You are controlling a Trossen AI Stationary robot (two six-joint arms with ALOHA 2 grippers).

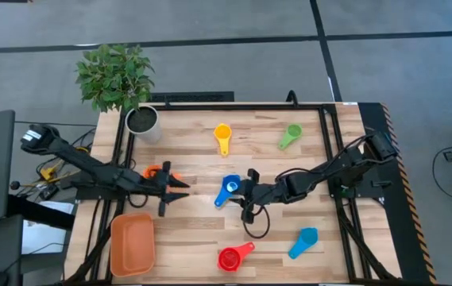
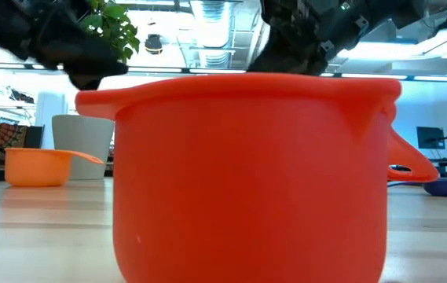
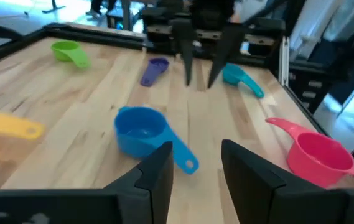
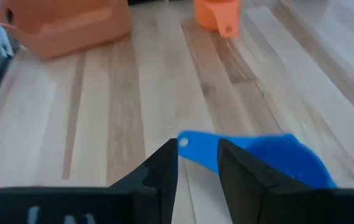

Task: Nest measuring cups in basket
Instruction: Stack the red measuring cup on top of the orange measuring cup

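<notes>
The wooden surface (image 1: 194,230) carries the basket (image 1: 133,244) at its near left corner; no cup shows inside it from above. In the low view a red cup (image 2: 250,177) stands so close to the lens that it blocks most of the surface, and both arms are cut off at the top edge there.

Left gripper (image 1: 179,185): over the left half of the surface, pointing toward the centre, fingers parted with nothing between them, as the left wrist view shows. An orange cup (image 1: 156,171) lies just beside it, partly covered by the arm from above.

Right gripper (image 1: 244,191): at mid-surface, near the blue cup (image 1: 228,189). In the right wrist view its fingers (image 4: 161,171) stand narrowly apart in the air well above that cup, with its handle not between them.

Other cups, all on the surface and outside the basket:
- yellow cup (image 1: 223,137), far side, centre;
- green cup (image 1: 291,134), far side, right of the yellow one;
- light blue cup (image 1: 305,241), near right;
- red cup, near centre;
- a small dark blue or purple cup (image 3: 155,69), seen in the left wrist view; in the high view it is hidden by the right arm.

A potted plant (image 1: 122,87) stands at the far left corner.
</notes>
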